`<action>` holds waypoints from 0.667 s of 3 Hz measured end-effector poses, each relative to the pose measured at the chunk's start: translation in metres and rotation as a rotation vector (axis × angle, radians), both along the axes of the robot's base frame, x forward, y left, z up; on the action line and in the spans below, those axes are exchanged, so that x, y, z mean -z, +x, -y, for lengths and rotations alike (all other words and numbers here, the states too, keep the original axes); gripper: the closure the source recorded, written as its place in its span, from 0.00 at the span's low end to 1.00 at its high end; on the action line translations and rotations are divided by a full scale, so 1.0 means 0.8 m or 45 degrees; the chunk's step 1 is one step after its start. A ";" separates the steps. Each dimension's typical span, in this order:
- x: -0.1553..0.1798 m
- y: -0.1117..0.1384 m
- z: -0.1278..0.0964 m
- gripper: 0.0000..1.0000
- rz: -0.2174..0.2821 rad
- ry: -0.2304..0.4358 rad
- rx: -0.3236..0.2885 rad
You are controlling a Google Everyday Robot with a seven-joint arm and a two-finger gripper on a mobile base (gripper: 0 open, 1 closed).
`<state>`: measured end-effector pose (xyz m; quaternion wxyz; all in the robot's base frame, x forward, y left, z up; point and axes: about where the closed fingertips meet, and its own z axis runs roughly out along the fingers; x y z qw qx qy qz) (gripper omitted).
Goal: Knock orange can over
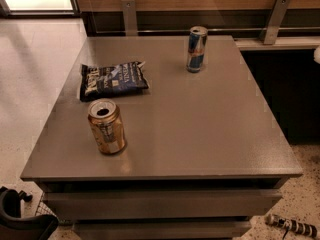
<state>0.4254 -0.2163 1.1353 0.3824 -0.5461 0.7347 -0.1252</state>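
Orange can [106,127] stands upright on the tabletop [200,124], snack bag [114,80] just behind it; our gripper is out of view, so we cannot tell its state.

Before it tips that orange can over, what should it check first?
1. The orange can stands upright: ok.
2. Room on the table to its right for falling: ok.
3. The chip bag lies behind, apart: ok.
4. The blue can stands far back: ok.
5. Can open on top, contents: cannot tell.
6. The pincer is not in view; position: cannot tell.
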 end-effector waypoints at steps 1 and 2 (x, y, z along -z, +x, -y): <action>0.000 0.000 0.000 0.00 0.000 0.000 0.000; 0.028 0.004 -0.016 0.00 -0.020 0.135 -0.079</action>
